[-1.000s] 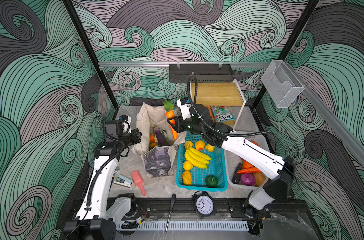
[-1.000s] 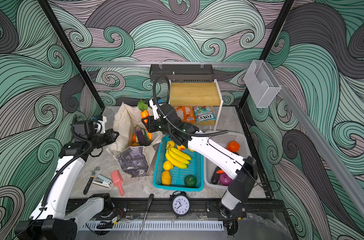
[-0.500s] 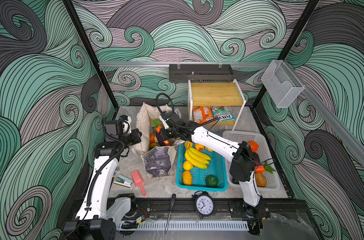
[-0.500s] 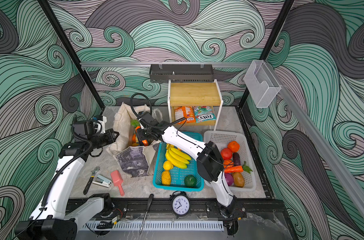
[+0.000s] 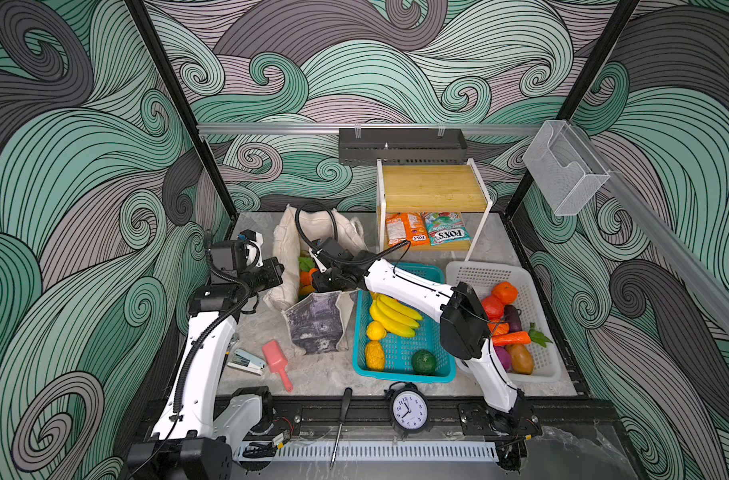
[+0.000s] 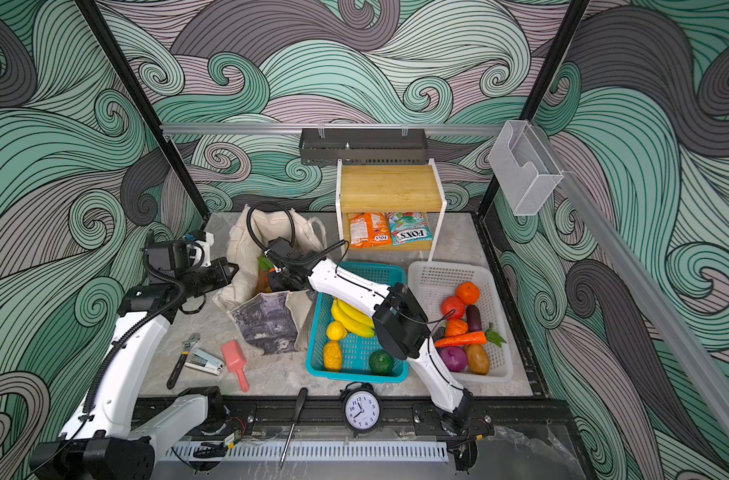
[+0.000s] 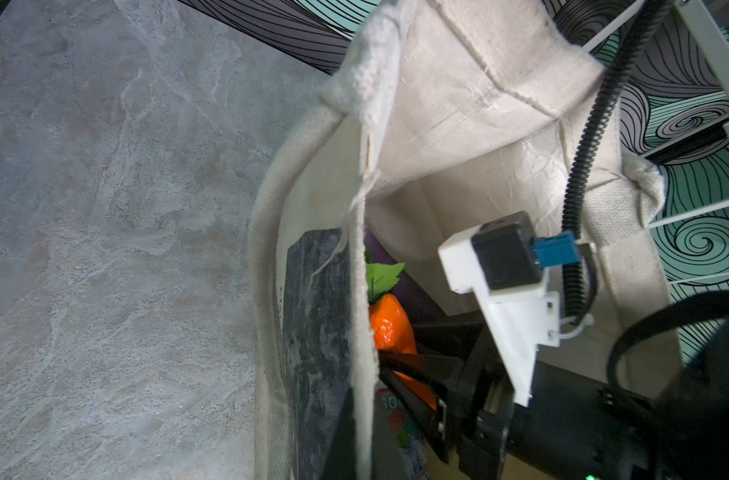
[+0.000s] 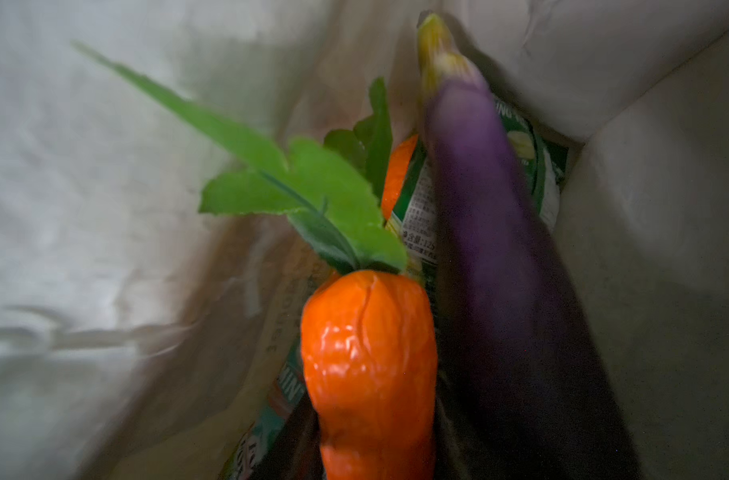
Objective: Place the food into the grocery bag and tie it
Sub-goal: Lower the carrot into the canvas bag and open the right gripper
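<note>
Swirling teal, grey and mauve waves cover the walls around a grey marbled tabletop (image 5: 263, 332). The right gripper (image 7: 408, 357) reaches from the right, across the middle, into the open mouth of the grocery bag (image 5: 286, 249). Its black fingers (image 7: 437, 365) are letting go of the leafy carrot (image 8: 367, 353).

The carrot's long axis runs across the gripper's reach. Its glossy, wrinkled orange body is nearest the wrist, and its flat green leaves point toward the far left and down into the bag. Just beside it, roughly parallel, lies the smooth purple eggplant (image 8: 491, 232), its yellow-green stem end pointing the same way. Behind both shows a shiny green packet (image 8: 421, 208).

The bag is slack beige canvas with frayed hems and woven cream handles. Its near wall, printed in grey-purple, folds outward onto the table. The left gripper (image 5: 276, 272) is closed tight at the bag's left rim, and in the left wrist view the cloth edge runs straight into it.

Right of the bag a teal mesh basket (image 5: 404, 376) holds yellow bananas (image 5: 394, 318) and other fruit. Farther right, a white mesh basket (image 5: 479, 274) holds more produce. At the far side a wooden-topped shelf (image 5: 433, 187) has two snack packets beneath it. Along the near edge lie a stapler (image 5: 246, 361), a pink scoop (image 5: 273, 357), a screwdriver (image 5: 341, 415) and a round clock (image 5: 410, 409).
</note>
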Controlling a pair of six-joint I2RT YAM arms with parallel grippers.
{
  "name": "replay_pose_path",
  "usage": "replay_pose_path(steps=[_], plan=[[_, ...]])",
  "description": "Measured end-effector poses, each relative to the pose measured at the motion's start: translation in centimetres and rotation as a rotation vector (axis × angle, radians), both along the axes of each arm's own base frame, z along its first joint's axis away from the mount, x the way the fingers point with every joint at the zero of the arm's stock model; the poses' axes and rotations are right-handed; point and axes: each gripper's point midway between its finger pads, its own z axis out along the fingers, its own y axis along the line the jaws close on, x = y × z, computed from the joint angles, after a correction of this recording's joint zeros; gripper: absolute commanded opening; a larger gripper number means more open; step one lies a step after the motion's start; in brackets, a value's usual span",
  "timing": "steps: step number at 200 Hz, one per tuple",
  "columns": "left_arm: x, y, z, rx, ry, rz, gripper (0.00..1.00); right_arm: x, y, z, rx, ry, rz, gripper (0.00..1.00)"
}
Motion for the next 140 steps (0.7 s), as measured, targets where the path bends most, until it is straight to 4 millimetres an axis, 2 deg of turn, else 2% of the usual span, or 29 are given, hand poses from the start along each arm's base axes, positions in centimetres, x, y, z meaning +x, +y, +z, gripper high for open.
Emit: replay_pose_path(steps=[14,31,55,89,106,122,140], plan=[[0.0,0.0,0.0,0.0,0.0,0.0,0.0,-0.1,0.0,-0.9,-0.012,0.015,-0.002,0.4],[0.0,0.0,0.0,0.0,0.0,0.0,0.0,-0.2,0.1,-1.7,-0.017,0.034,-0.01,0.47],[0.0,0.0,0.0,0.0,0.0,0.0,0.0,-0.3,0.0,-2.1,-0.023,0.044,-0.014,0.65],[0.0,0.0,0.0,0.0,0.0,0.0,0.0,-0.2,-0.2,-1.6,-0.024,0.04,-0.027,0.83],[0.0,0.0,0.0,0.0,0.0,0.0,0.0,-0.2,-0.6,-0.3,-0.016,0.029,-0.044,0.95],[0.0,0.0,0.0,0.0,0.0,0.001,0.0,-0.4,-1.1,1.8,0.005,0.009,-0.051,0.96],[0.0,0.0,0.0,0.0,-0.001,0.001,0.0,-0.8,-1.6,5.7,0.06,-0.031,-0.055,0.97]])
